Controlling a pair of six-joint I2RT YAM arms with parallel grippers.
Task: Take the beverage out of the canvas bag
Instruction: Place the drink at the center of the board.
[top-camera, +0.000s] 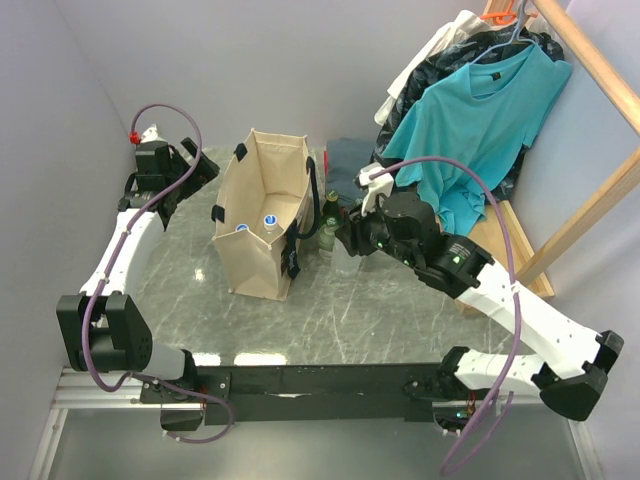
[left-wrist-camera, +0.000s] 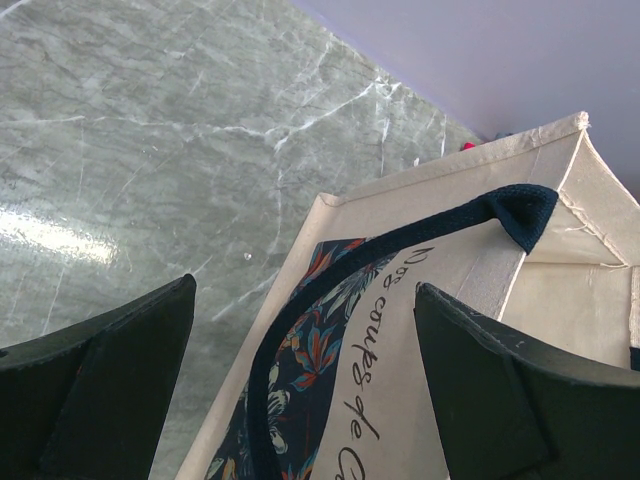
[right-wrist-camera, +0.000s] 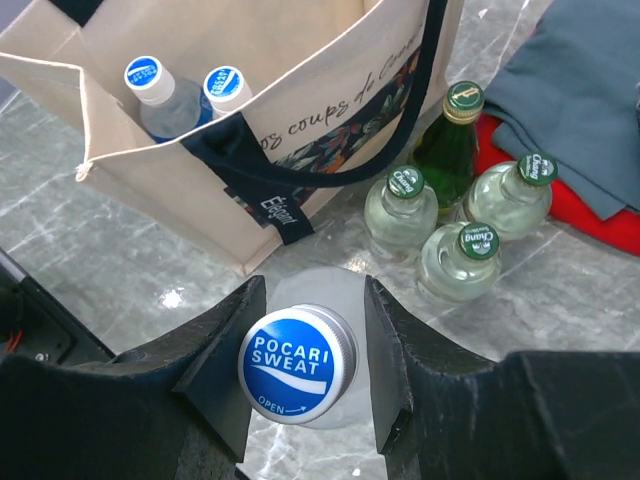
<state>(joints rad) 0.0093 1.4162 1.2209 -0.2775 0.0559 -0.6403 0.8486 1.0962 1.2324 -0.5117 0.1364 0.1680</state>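
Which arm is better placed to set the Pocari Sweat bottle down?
Right. The right hand grips the Pocari Sweat bottle beside the glass bottles; the left hand hangs open at the canvas bag.

One canvas bag (top-camera: 250, 255) being shown, two blue-capped bottles (right-wrist-camera: 150, 78) (right-wrist-camera: 224, 88) being counted inside it, one Pocari Sweat bottle (right-wrist-camera: 296, 365) being counted outside it, three clear green-capped bottles (right-wrist-camera: 400, 215) (right-wrist-camera: 512, 200) (right-wrist-camera: 457, 268) and one dark green bottle (right-wrist-camera: 447, 150) being counted alongside, one teal T-shirt (top-camera: 480, 110) being displayed.

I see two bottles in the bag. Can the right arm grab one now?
Probably not yet: the right gripper holds a Pocari Sweat bottle, though the bag stands open on top.
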